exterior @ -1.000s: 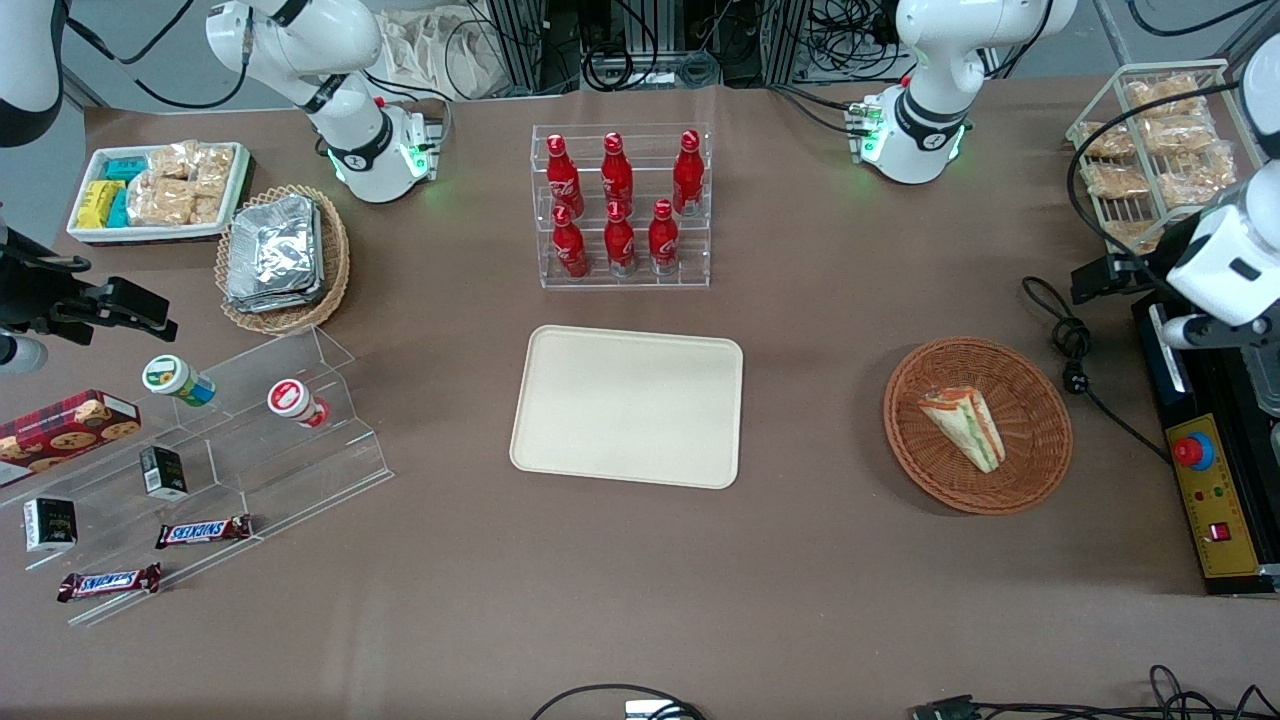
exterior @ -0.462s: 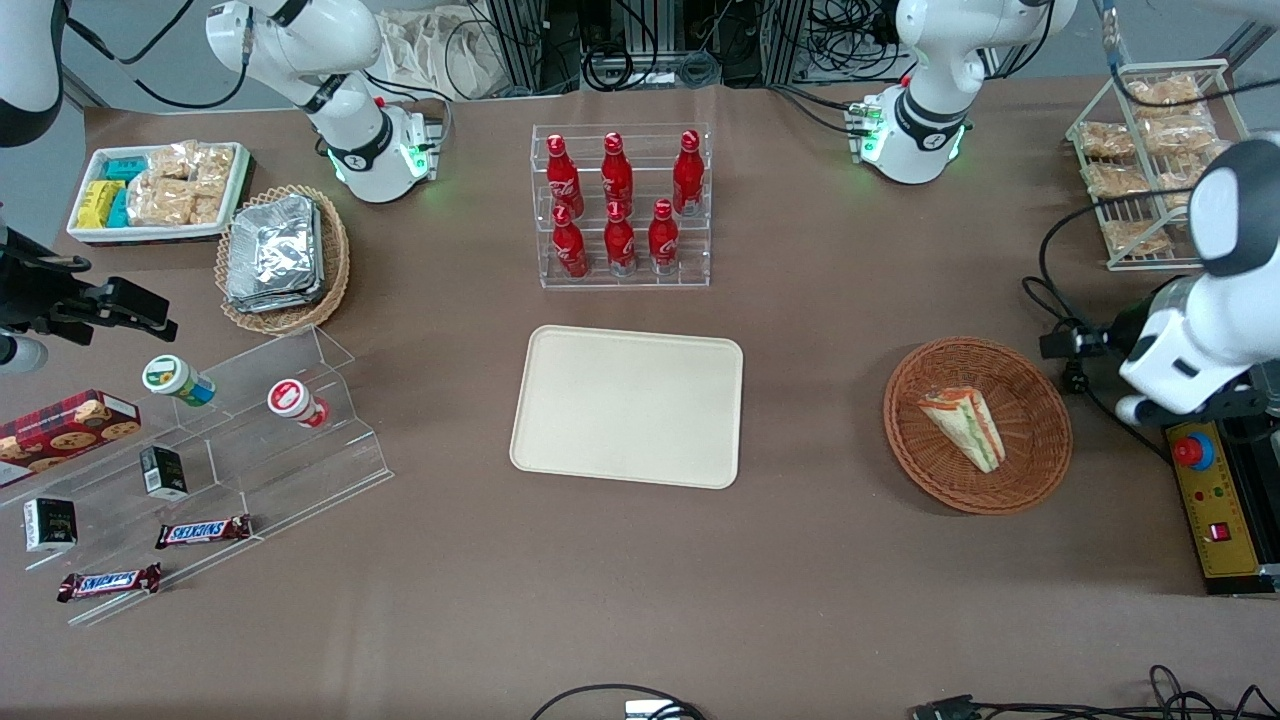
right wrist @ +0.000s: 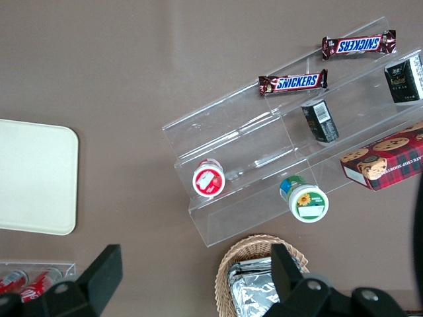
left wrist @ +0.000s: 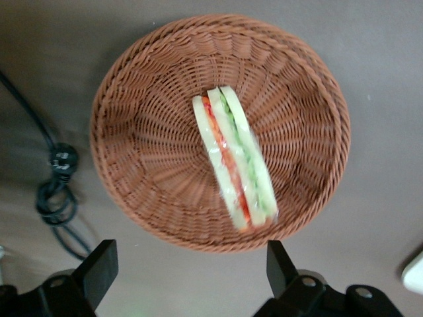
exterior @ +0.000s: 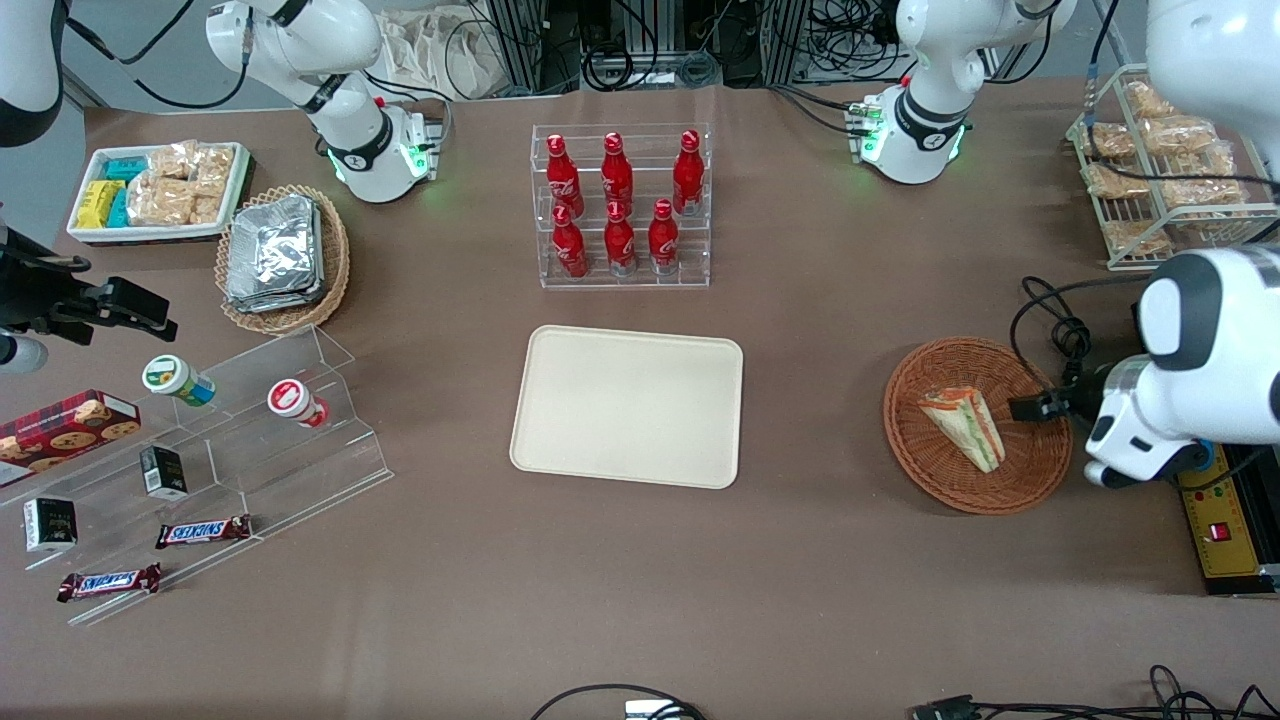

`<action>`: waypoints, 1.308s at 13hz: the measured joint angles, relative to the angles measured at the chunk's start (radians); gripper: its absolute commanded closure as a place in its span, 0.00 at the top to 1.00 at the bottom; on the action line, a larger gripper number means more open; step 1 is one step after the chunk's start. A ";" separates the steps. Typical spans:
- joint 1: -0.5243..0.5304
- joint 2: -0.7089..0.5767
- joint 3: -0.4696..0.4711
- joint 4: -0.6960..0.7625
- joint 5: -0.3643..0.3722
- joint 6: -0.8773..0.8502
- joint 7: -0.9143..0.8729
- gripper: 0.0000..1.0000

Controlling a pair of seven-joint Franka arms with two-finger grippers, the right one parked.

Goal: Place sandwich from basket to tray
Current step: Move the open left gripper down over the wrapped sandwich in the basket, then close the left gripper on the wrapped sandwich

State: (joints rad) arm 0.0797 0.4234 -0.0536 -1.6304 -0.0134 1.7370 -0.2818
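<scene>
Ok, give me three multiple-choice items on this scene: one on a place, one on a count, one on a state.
1. Where is the sandwich?
A. in the basket
B. on the tray
C. on the bare table

2. How many red bottles stand in the clear rack?
A. four
B. six
C. eight

3. How is the gripper?
A. shut on the sandwich
B. open above the basket
C. resting on the tray

Answers: 1 A, it lies on the wicker. 2 B, two rows of three. 3 B, the wrist view shows its fingers apart, holding nothing.
</scene>
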 measured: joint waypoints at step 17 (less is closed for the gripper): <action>-0.003 0.222 -0.007 0.010 -0.091 0.122 -0.269 0.99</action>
State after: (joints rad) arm 0.0771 0.6449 -0.0610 -1.6205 -0.1041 1.8590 -0.5509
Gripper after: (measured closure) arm 0.004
